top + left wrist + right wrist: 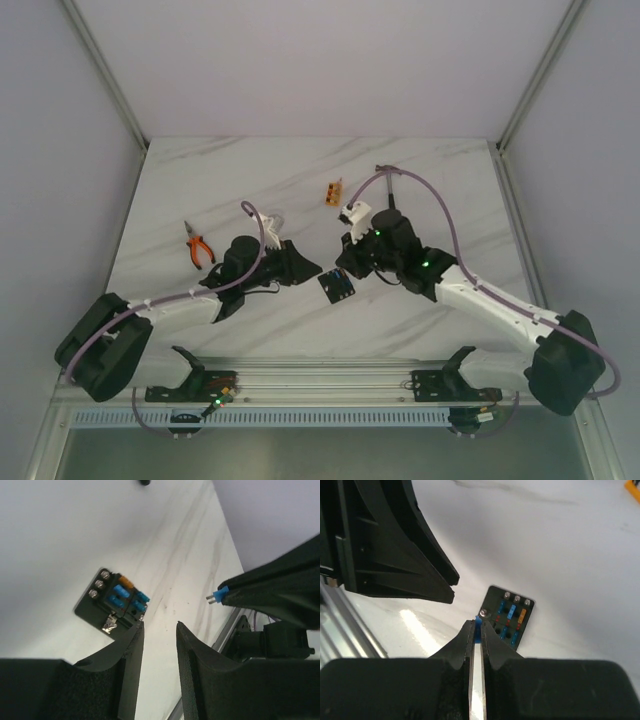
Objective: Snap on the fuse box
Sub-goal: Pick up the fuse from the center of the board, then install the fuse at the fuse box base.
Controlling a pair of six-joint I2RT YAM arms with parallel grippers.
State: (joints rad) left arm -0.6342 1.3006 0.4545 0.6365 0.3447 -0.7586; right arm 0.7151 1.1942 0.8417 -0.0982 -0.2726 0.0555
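Observation:
The fuse box (338,288) is a small black square box lying flat on the marble table between my two arms. It shows blue fuses and one orange fuse in the left wrist view (114,601) and the right wrist view (509,617). My right gripper (478,625) is shut on a small blue fuse (478,630), held above the box's far edge. The same fuse (219,596), its metal prongs out, shows at the right gripper's tip in the left wrist view. My left gripper (160,626) is open and empty, just beside the box.
Orange-handled pliers (198,245) lie at the left of the table. A small orange block (333,191) lies behind the right arm. An aluminium rail (320,385) runs along the near edge.

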